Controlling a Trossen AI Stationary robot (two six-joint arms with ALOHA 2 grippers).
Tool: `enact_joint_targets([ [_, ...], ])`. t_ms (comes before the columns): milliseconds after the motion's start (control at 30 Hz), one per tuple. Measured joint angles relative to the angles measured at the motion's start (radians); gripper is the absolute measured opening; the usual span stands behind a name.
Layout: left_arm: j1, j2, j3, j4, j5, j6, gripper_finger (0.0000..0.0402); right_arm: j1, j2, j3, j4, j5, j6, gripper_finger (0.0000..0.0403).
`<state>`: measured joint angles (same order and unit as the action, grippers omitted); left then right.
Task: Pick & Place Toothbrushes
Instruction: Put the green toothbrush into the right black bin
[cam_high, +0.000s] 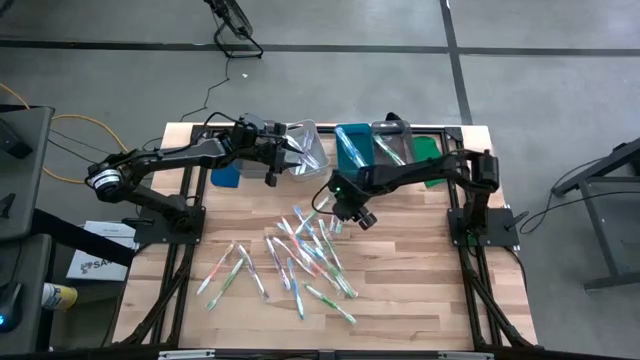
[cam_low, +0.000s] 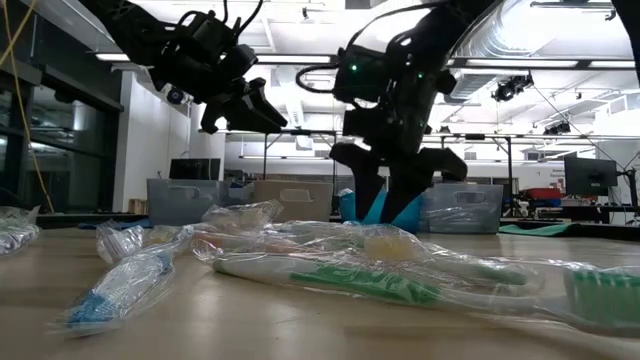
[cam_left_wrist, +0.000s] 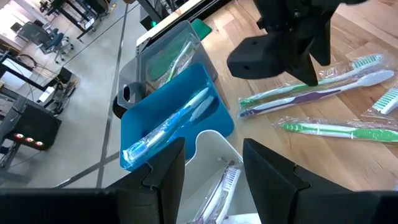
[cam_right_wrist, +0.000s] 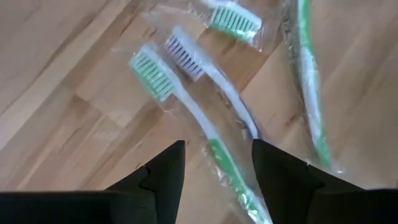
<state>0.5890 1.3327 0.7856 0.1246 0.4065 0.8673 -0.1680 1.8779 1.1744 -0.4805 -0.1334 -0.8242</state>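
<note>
Nearest us, wrapped toothbrushes (cam_high: 300, 255) lie scattered on the table (cam_high: 420, 290). Our right hand (cam_high: 352, 212) hangs spread and empty above their far edge. Beyond, our left hand (cam_high: 290, 160) hovers spread over the clear bin (cam_high: 312, 135).

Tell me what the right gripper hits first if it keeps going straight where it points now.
Probably the green-and-white wrapped toothbrush lying between the open fingers of the right gripper, then the wooden table; depth is unclear.
</note>
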Motion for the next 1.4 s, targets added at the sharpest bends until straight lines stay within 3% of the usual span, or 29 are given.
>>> enact_joint_targets([
  [333,0.000,0.000,0.000,-0.013,0.001,0.000,0.0157,0.005,0.045,0.002,-0.046,0.005,0.035,0.0177],
  [533,0.000,0.000,0.000,-0.021,0.001,0.001,0.0157,0.010,0.042,0.002,-0.091,0.007,0.292,0.0148],
  [767,0.000,0.000,0.000,-0.022,0.001,0.000,0.0157,0.024,0.040,0.002,-0.110,0.009,0.564,0.0085],
  [1000,0.000,0.000,0.000,-0.022,0.001,0.000,0.0157,0.051,0.030,0.000,-0.129,-0.003,0.721,0.0016],
  [1167,0.000,0.000,0.000,-0.021,0.001,-0.008,0.0157,0.074,-0.016,0.002,-0.168,-0.014,0.812,0.0018],
  [1400,0.000,0.000,0.000,-0.016,0.003,-0.008,0.0157,0.076,-0.152,0.053,-0.357,0.015,0.999,0.0012],
])
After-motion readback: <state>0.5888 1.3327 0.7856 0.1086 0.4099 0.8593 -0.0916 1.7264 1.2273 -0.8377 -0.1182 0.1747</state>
